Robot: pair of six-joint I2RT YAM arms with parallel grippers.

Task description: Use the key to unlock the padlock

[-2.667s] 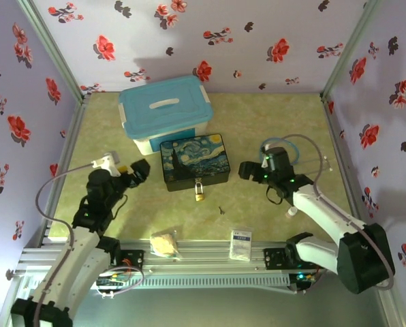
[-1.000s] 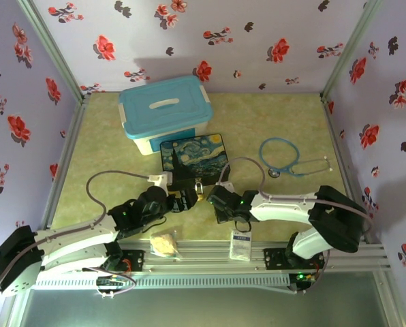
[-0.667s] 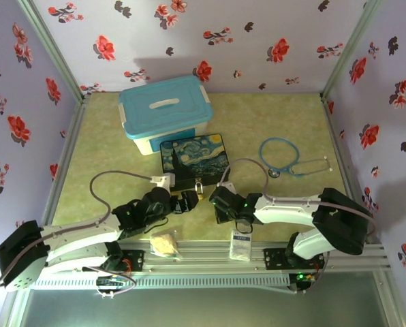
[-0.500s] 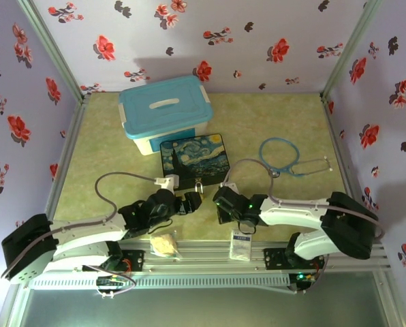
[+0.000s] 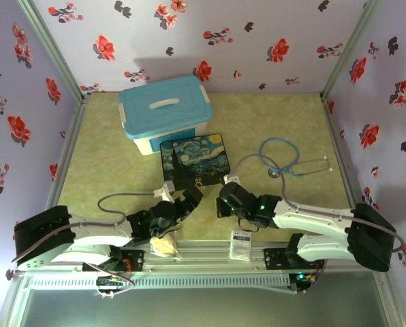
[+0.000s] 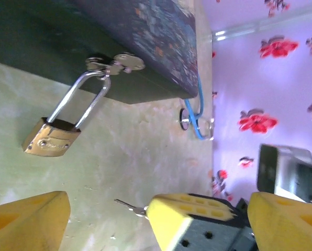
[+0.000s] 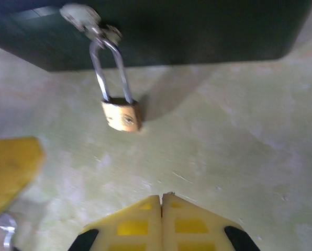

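Big change over the last few seconds: both arms brought down from raised, spread poses to low over the desk [image 5: 107, 157], right in front of the dark rectangular box printed with a Starry Night painting [image 5: 193, 161]. Gone from its bare patch of desk in front of the box: the tiny thin dark grey metal key [image 6: 127, 206], now seen in the left wrist view poking tip-first out of the right hand [image 7: 162, 201], pinched between fully closed yellow fingers. Meaning for the task, as a guess: pick-up done, insertion not yet. Still hooked by its thin silver shackle through the hasp on the box's front wall, body lying on the desk just in front of the box: the small brass-gold padlock [image 6: 48, 140], untouched. Spread wide, gripping nothing, low just in front of the box beside the padlock: the left hand [image 5: 190, 198], probably there to steady the lock body. Key tip near the padlock but apart from it. No readable brand on padlock or box; blue print on the white sachet [image 5: 241, 244], well in front of the box, too small to read.
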